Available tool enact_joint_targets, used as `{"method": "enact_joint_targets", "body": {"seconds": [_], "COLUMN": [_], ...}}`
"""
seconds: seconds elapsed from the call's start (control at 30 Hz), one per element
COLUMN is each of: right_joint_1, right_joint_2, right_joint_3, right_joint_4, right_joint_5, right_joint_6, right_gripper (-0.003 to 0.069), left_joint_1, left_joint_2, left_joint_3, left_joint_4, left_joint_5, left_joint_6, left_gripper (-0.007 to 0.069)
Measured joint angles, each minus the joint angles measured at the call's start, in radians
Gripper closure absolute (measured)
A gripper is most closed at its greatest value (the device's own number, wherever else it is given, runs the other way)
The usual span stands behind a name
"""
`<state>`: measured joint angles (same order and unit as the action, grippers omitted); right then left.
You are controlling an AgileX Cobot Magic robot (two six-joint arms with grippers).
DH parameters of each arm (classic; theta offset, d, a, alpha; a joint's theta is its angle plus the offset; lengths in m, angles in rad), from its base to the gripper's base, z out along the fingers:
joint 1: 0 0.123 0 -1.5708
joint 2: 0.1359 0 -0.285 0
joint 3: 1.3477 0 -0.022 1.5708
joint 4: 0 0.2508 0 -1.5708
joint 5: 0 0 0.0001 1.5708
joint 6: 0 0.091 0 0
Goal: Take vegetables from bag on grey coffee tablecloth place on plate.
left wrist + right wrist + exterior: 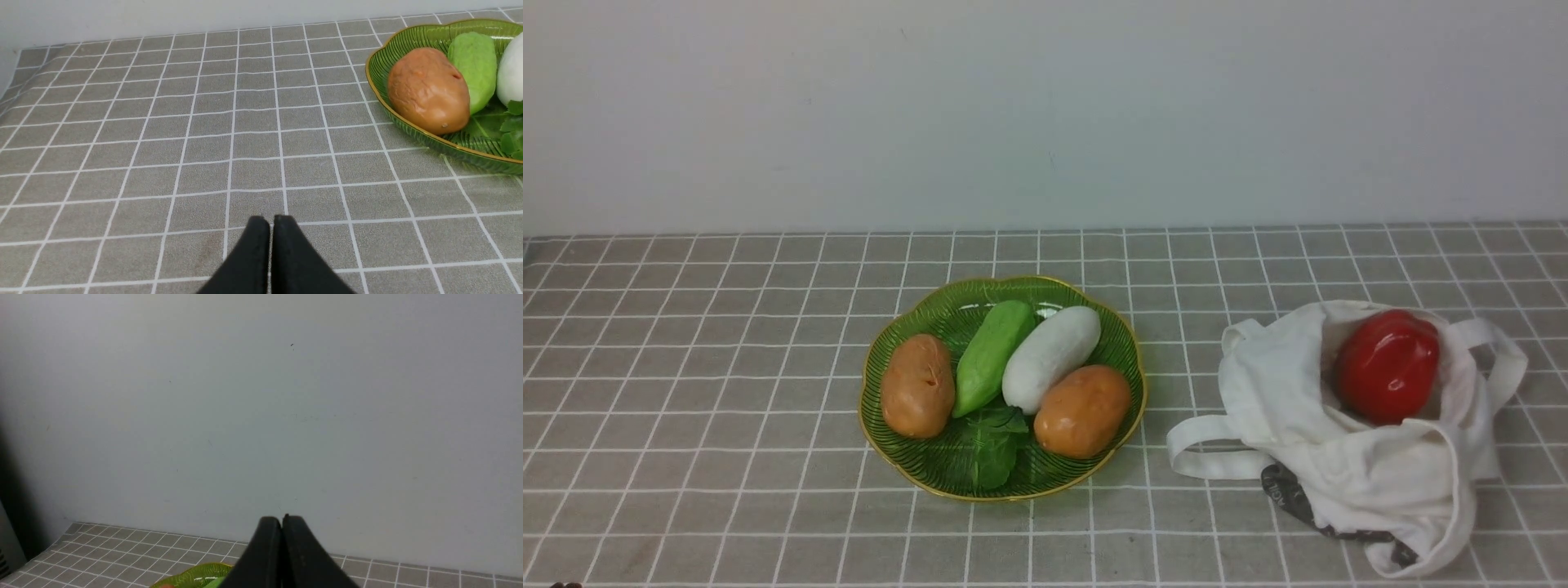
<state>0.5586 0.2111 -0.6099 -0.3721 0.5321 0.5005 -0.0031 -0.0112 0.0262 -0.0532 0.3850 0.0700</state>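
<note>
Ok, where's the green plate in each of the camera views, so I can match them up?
Front view: the plate sits mid-picture, left of the bag.
Left wrist view: partly cut off at the picture's edge, apart from the left gripper.
Right wrist view: only a sliver at the picture's edge, beside the right gripper.
Shared landmark: the grey checked tablecloth under it.

L gripper (pixel 271 218): two matte black fingers (pixel 253 249), wedge-shaped, wide at base, narrowing to blunt rounded tips. Inner faces flat, only a thin dark seam btw them. Surface plain, slightly grainy.

R gripper (pixel 282 518): same build, black fingers (pixel 304 551), faint sheen along outer edges w/ a few pale specks. Tips rounded, approx. level; hairline seam btw them.
</note>
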Motion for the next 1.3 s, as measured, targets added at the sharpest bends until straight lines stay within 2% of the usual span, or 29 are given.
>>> {"method": "enact_joint_targets", "body": {"seconds": [0.1,0.17,0.33,0.47,0.67,0.87,0.9,0.93,0.97,1.0,1.13,1.3], "right_joint_1": [0.000,0.000,0.000,0.000,-0.024,-0.325,-0.344,-0.414,-0.422,-0.489,-0.570,-0.582], "right_joint_2": [-0.002,-0.002,-0.002,-0.002,-0.023,-0.083,-0.087,-0.106,-0.108,-0.131,-0.195,-0.221], "right_joint_3": [0.000,0.000,0.001,0.001,0.034,0.227,0.235,0.319,0.329,0.420,0.594,0.629], "right_joint_4": [0.002,0.051,0.281,0.412,0.440,0.432,0.428,0.411,0.408,0.390,0.355,0.350], "right_joint_5": [-0.012,-0.041,-0.114,-0.143,-0.160,-0.173,-0.173,-0.173,-0.173,-0.172,-0.158,-0.143], "right_joint_6": [-0.005,-0.067,-0.392,-0.558,-0.595,-0.603,-0.604,-0.605,-0.605,-0.605,-0.605,-0.600], "right_gripper": [0.0673,0.0673,0.0673,0.0673,0.0673,0.0673,0.0673,0.0673,0.0673,0.0673,0.0673,0.0673], "left_joint_1": [0.000,0.000,0.000,0.000,0.000,0.000,0.000,0.000,0.000,0.000,0.000,0.000], "left_joint_2": [0.000,0.000,0.000,0.000,0.000,0.000,0.000,0.000,0.000,0.000,0.000,0.000], "left_joint_3": [0.000,0.000,0.000,0.000,0.000,0.000,0.000,0.000,0.000,0.000,0.000,0.000], "left_joint_4": [0.000,0.000,0.000,0.000,0.000,0.000,0.000,0.000,0.000,0.000,0.000,0.000], "left_joint_5": [0.000,0.000,0.000,0.000,0.000,0.000,0.000,0.000,0.000,0.000,0.000,0.000], "left_joint_6": [0.000,0.000,0.000,0.000,0.000,0.000,0.000,0.000,0.000,0.000,0.000,0.000], "left_gripper": [0.0629,0.0629,0.0629,0.0629,0.0629,0.0629,0.0629,0.0629,0.0629,0.0629,0.0629,0.0629]}}
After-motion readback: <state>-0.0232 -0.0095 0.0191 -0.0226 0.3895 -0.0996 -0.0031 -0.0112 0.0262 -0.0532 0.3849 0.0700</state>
